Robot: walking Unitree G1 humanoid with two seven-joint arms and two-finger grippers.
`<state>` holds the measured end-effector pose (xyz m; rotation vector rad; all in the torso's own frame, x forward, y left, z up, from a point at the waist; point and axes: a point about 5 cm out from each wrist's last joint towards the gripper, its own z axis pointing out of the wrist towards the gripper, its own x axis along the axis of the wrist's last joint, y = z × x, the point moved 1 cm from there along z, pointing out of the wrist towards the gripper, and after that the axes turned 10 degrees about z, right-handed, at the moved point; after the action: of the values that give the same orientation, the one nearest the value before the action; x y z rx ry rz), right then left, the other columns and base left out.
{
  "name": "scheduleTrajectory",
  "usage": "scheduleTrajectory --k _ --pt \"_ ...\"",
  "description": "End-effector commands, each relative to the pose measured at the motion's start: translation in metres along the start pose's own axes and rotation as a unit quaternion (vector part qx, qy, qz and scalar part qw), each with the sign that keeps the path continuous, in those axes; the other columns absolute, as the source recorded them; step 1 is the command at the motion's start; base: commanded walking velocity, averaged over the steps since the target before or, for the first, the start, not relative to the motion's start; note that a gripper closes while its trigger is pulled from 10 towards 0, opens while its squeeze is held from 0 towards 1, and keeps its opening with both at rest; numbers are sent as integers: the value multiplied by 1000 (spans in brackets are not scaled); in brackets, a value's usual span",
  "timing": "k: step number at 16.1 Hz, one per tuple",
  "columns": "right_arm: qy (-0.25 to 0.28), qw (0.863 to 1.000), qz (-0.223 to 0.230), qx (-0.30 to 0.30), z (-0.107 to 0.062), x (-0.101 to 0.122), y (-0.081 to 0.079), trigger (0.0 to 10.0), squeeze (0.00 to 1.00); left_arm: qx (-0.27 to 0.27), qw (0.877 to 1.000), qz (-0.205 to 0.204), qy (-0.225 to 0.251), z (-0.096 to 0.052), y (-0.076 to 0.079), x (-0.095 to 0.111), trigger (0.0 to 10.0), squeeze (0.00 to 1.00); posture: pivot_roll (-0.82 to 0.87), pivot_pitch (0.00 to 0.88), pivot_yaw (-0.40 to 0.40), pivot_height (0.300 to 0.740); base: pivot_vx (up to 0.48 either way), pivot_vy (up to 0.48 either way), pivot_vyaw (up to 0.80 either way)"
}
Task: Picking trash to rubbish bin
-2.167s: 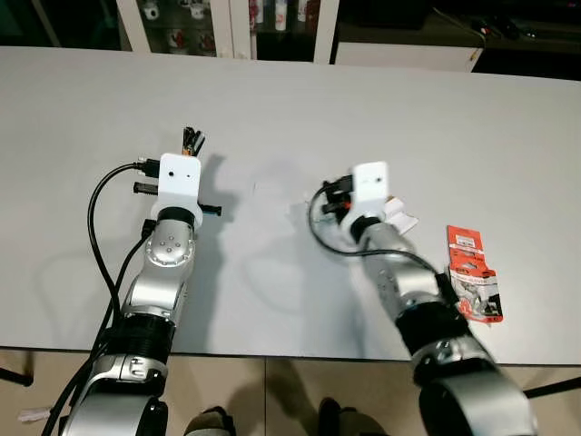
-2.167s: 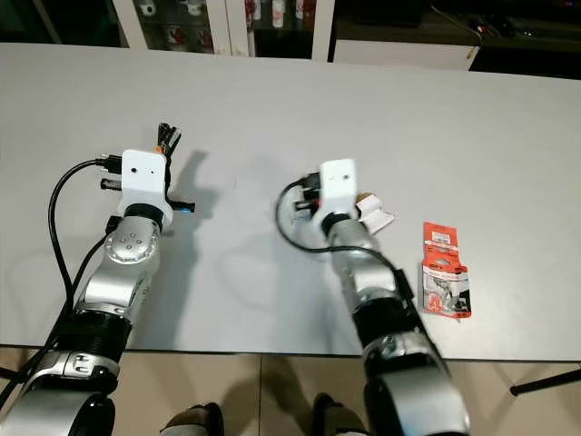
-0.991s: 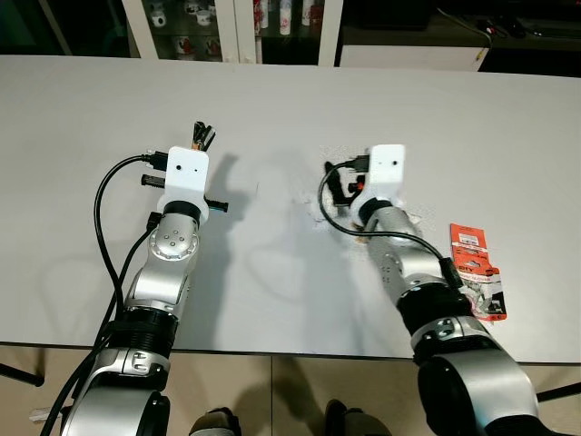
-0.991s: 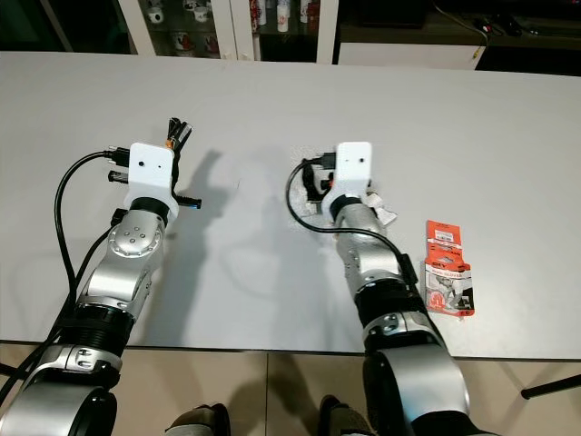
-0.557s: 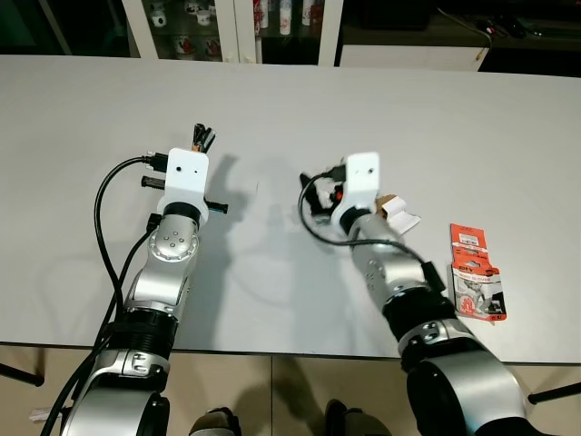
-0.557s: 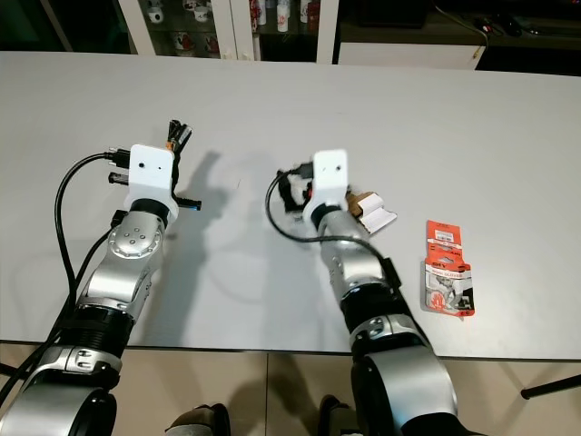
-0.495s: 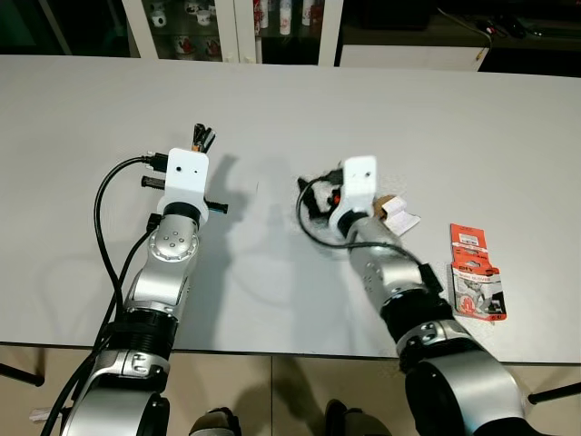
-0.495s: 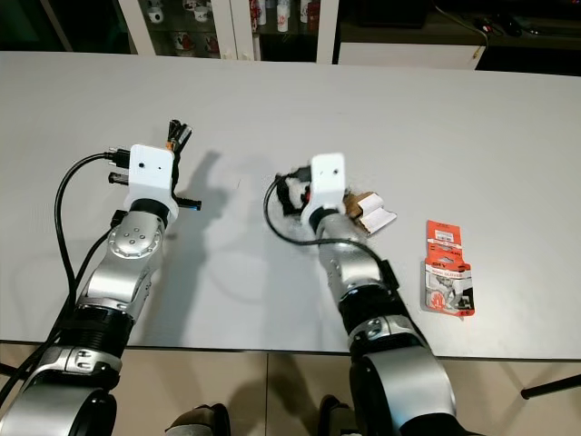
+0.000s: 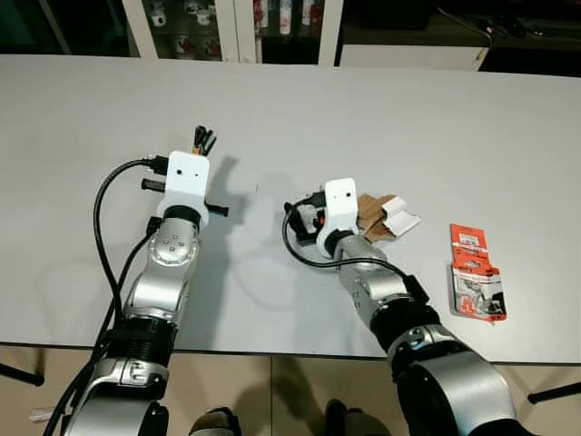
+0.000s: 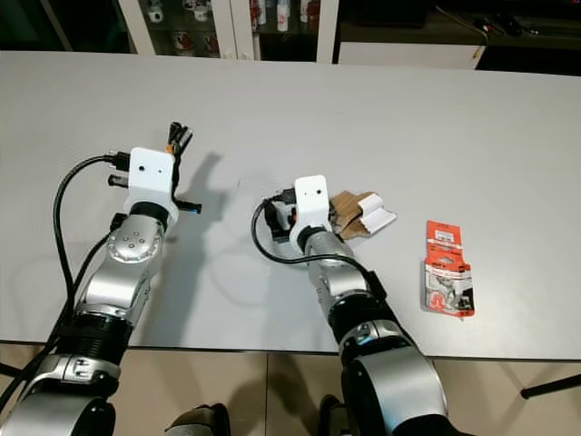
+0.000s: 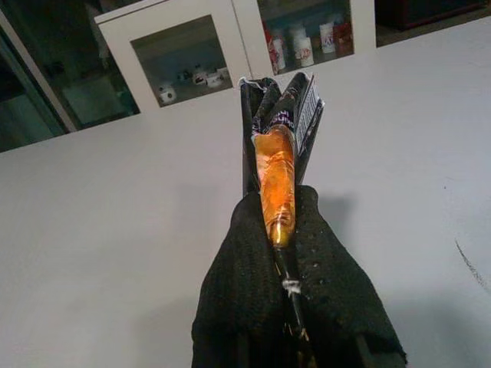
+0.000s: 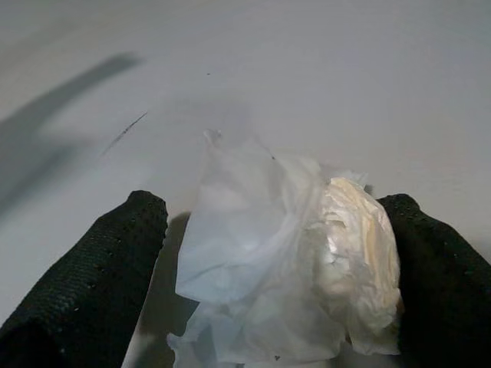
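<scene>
The crumpled tissue [image 12: 284,253], white with a yellowish wad on one side, lies on the grey table [image 9: 454,118] near its middle, between the right gripper's [image 12: 284,307] spread fingers. It looks light, soft and easily crushed, so pinching the bulky middle seems safest. To its left, the left gripper [image 11: 280,192] is pressed together on an orange-and-black wrapper [image 11: 276,169]. Cardboard scraps [image 9: 386,216] and a red packet [image 9: 474,272] lie to the right.

Crumpled white tissue wad [image 12: 288,268] sits on the tabletop [image 9: 454,118] between my right fingers [image 12: 84,284], orange-black wrapper [image 11: 278,165] pinched upright in my left fingers [image 11: 230,307], torn cardboard scrap [image 9: 386,216] and red packet [image 9: 474,272] lying flat nearby.
</scene>
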<state>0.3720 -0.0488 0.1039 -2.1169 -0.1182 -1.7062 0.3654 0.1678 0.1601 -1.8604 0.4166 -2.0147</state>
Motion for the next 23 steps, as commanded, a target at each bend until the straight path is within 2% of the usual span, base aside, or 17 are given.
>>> scheduleTrajectory --k 1,2,3,4,23 --pt "-32 999 -1 -4 -4 -18 2 10000 0 -11 1000 6 0 -2 3 0 10000 0 29 154 -5 740 0 0 0" --pt "-34 999 0 -4 -5 -19 3 10000 0 -12 1000 6 0 -3 4 0 10000 0 29 154 -6 740 0 0 0" --pt "-36 999 0 -4 -5 -21 4 6196 0 -14 1000 6 0 -3 5 1 10000 0 29 153 -5 740 0 0 0" --pt "-36 999 0 -5 -5 -21 5 0 0 -16 1000 5 0 -2 5 1 10000 0 28 150 -5 740 0 0 0" --pt "-28 1000 3 -1 -6 -20 6 0 0 -24 1000 2 1 0 10 4 10000 0 24 140 -3 740 0 0 0"
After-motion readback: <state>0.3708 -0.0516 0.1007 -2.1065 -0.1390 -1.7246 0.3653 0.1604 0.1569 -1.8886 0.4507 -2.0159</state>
